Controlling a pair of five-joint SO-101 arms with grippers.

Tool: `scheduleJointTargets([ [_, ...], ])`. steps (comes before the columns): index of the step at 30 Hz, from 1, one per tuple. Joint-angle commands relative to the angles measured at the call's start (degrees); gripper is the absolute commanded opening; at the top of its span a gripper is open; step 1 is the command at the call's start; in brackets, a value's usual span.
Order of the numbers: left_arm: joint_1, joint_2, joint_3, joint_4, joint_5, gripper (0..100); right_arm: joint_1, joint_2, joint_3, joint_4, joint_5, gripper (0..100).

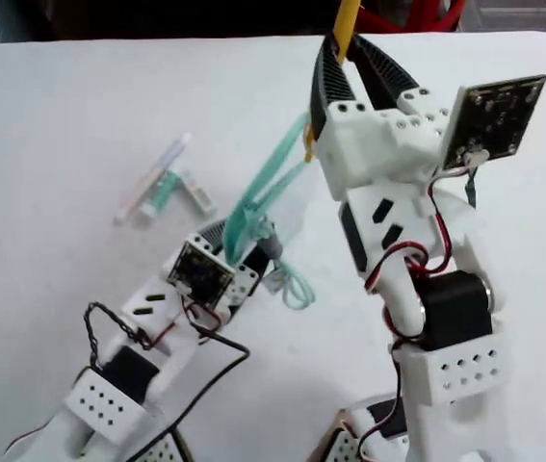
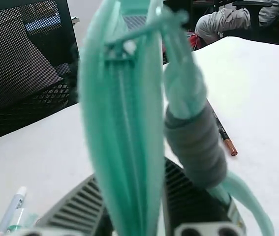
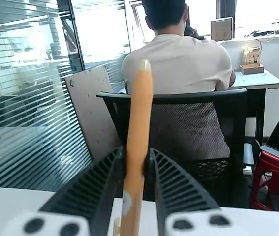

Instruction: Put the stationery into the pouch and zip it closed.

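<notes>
A see-through teal pouch (image 1: 263, 188) stands upright off the table with my left gripper (image 1: 239, 236) shut on its lower end. In the left wrist view the pouch (image 2: 122, 123) rises between the black ribbed jaws of that gripper (image 2: 134, 199), with a grey cylinder (image 2: 196, 142) and a teal cord hanging beside it. My right gripper (image 1: 350, 58) is raised at the far side of the table, shut on a yellow-orange pen (image 1: 347, 24). In the right wrist view the pen (image 3: 138, 113) stands upright in that gripper (image 3: 135, 162).
Loose stationery lies left of the pouch: a pale pen (image 1: 152, 178), a teal-capped piece (image 1: 164, 191) and a white stick (image 1: 198, 195). A brown pencil (image 2: 223, 133) lies on the white table (image 1: 51, 115) beyond the pouch. A mesh chair (image 3: 178, 123) stands behind the table's far edge.
</notes>
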Motion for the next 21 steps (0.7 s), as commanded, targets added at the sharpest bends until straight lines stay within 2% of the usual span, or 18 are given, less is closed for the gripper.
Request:
scheduleJointTargets([
  [1,-0.4,-0.75,-0.53,-1.58,-0.44,11,-1.63,0.04,-0.09,-2.86,-0.35,1.8],
  [11,-2.95,-0.75,-1.49,-1.85,0.0,11,-1.54,3.21,0.0,2.51,-0.35,1.8],
  [17,-2.77,-0.75,-1.58,-1.93,0.0,11,0.13,5.05,2.2,-0.04,-0.26,1.8],
  [21,-2.77,-0.66,-1.58,-1.93,0.0,11,0.04,4.79,-2.46,-2.15,-0.44,1.8],
])
